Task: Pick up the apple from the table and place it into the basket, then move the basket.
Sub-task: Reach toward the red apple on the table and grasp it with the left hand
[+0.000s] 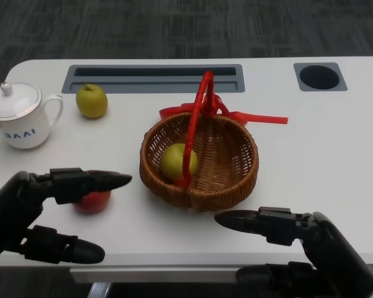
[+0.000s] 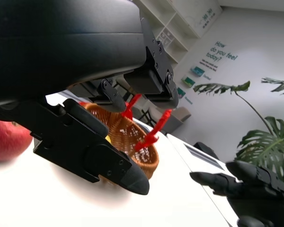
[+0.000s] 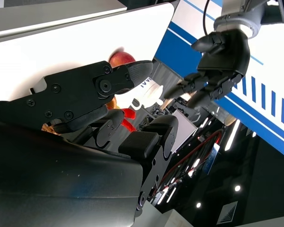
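**Desk:** What carries the scene?

**Photographer:** A white rectangular table (image 1: 323, 161), with a round brown wicker basket with a red hooped handle (image 1: 227, 177) near its middle. One yellow-green round fruit (image 1: 174, 160) already lies inside it, left of the handle.

**Desk:** And the hands?

**Photographer:** Both at the near edge. The robot's black left hand (image 1: 46, 211) is spread and empty, fingers apart and pointing right; the black right hand (image 1: 298, 239) is likewise spread and empty, fingers pointing left, just near of the basket.

**Desk:** Where is the apple?

**Photographer:** The small red round apple (image 1: 92, 201) sits on the table at near left, directly under the left hand's upper fingers (image 1: 102, 180) and well left of the basket. Whether they touch it, I cannot tell. Being round, it offers no long axis.

**Desk:** So which arm?

**Photographer:** The left is plainly nearer; my judgement is it must close downward on the apple, then carry it right and slightly far, over the rim.

**Desk:** Room to move?

**Photographer:** Bare table lies between apple and basket. The white lidded porcelain mug (image 1: 22, 118) and a second yellow-green fruit (image 1: 91, 100) stand farther off, at far left. The table's near edge is close by.
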